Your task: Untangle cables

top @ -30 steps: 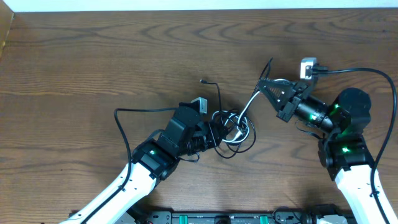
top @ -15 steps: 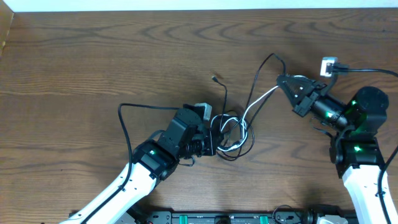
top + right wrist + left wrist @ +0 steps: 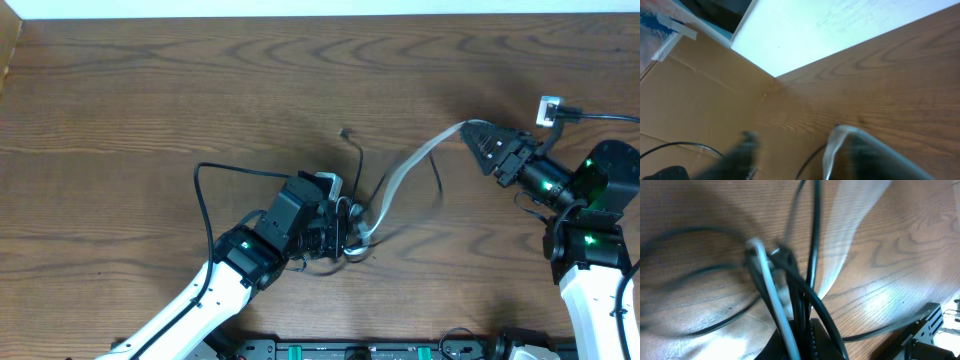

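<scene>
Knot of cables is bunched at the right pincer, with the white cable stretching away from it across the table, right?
Not quite: the knot of cables is bunched at the left pincer, as the overhead view shows. The white cable does stretch away from it across the table.

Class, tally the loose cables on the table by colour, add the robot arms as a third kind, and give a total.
White cable: 1
Black cables: at least 2 (the tangle hides the exact number)
Robot arms: 2
Total: at least 5
</scene>
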### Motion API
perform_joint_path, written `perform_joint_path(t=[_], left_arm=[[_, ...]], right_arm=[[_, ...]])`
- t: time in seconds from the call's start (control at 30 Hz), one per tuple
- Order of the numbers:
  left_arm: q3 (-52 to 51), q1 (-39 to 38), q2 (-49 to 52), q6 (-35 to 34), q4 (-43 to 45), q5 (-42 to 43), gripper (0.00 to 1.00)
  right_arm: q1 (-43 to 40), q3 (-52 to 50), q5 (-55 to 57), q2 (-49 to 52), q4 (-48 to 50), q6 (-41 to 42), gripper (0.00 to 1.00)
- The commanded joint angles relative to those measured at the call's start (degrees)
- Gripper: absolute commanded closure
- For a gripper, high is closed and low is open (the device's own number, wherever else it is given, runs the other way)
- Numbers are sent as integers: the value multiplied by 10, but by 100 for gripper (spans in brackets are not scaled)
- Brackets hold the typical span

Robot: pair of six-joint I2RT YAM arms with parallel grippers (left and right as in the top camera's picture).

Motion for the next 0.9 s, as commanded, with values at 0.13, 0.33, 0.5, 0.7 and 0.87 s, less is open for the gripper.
perform_joint_path(t=[0.13,0.33,0.5,0.7,0.87], left_arm=[[-1,-1,0,16,19,-7,92],[-1,-1,0,16,56,-5,94],[-1,-1,0,58,146,26,92],[-1,-1,0,112,219,64,92],[-1,-1,0,122,263,75,92]], right_arm=[[-4,12,-42,-7,-30,-36,16],[-4,12,-68,-7,-79,-84,16],[10,12,-97,-7,-156,-169,16],[44,12,-97,-7,-225,-257,15],[82,12,-96,-7,-257,-317,15]])
